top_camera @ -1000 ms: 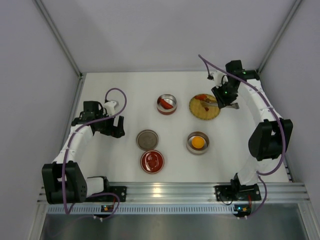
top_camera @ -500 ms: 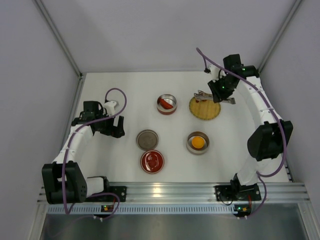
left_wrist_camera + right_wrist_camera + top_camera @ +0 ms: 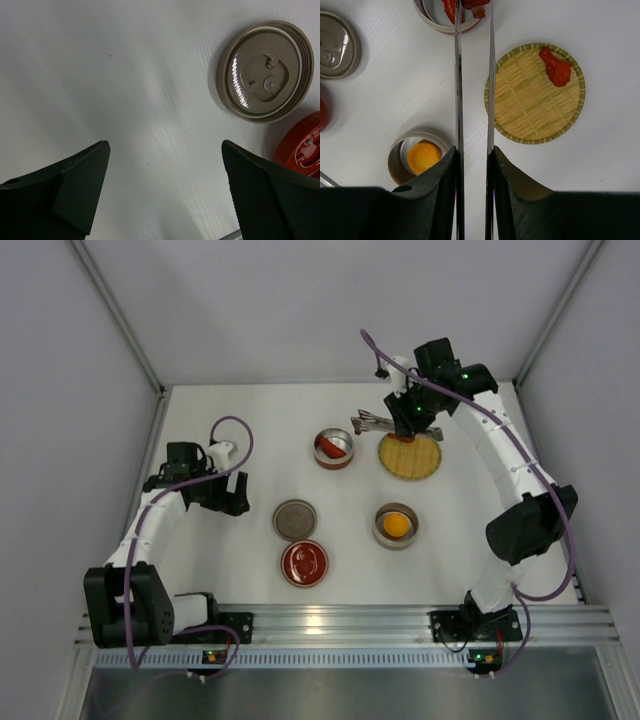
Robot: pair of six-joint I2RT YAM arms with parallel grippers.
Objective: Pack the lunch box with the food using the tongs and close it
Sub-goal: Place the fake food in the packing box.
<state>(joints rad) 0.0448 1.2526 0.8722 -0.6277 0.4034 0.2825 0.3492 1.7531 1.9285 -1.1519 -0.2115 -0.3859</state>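
Both arms are white tubes with chunky black joints, same build on the left arm and right arm. A purple cable loops off each wrist. The fingers are matte black, one with a fine mesh texture. Tiny green lights glow near the right wrist, and the bases are black.

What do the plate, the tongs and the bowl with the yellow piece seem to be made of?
Plate: likely woven bamboo or straw, matt; a criss-cross weave and a greenish rim show.
Tongs: metal, polished; thin silvery arms with bright reflections.
Bowl: probably steel, brushed; a grey, dully shining wall.
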